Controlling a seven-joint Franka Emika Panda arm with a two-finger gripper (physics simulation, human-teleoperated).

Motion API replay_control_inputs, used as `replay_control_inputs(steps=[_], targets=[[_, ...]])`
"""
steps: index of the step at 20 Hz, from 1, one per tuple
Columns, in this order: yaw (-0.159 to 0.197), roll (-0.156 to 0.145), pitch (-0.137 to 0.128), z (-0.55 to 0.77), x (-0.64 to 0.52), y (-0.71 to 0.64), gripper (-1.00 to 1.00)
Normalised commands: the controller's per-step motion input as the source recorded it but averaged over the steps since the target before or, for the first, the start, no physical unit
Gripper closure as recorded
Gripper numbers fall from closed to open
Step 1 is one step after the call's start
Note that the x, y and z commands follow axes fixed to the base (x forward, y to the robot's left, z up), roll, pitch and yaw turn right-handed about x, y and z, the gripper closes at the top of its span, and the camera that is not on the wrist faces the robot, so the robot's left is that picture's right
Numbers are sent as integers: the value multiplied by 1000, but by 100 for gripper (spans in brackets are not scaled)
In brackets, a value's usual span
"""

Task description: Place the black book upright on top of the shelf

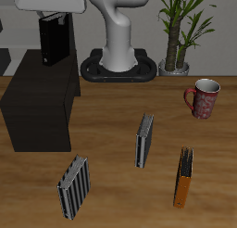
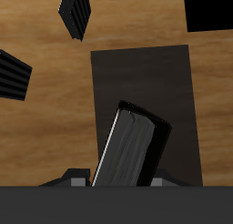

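Outside, I see the gripper point(image 1: 54, 17) holding the black book point(image 1: 53, 40) upright over the shelf's point(image 1: 37, 107) back end, near the desk's far corner; whether the book touches the top I cannot tell. From the wrist, the book point(image 2: 130, 147) tilts above the shelf point(image 2: 146, 82), jaws closed on it, fingertips hidden.

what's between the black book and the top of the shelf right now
Nothing. In the exterior view the black book, held by the end effector, is over the shelf top; the wrist view shows no object between.
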Motion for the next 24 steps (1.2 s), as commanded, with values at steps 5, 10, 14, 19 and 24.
replay_control_inputs(steps=[5,10,14,19,24], targets=[[-11,3,31,-57,49,-226,100],[-12,-18,8,-136,101,-175,100],[-33,-26,-3,-119,93,-113,100],[-42,-39,-10,-78,61,-33,100],[-68,-93,22,-169,78,-116,-100]])
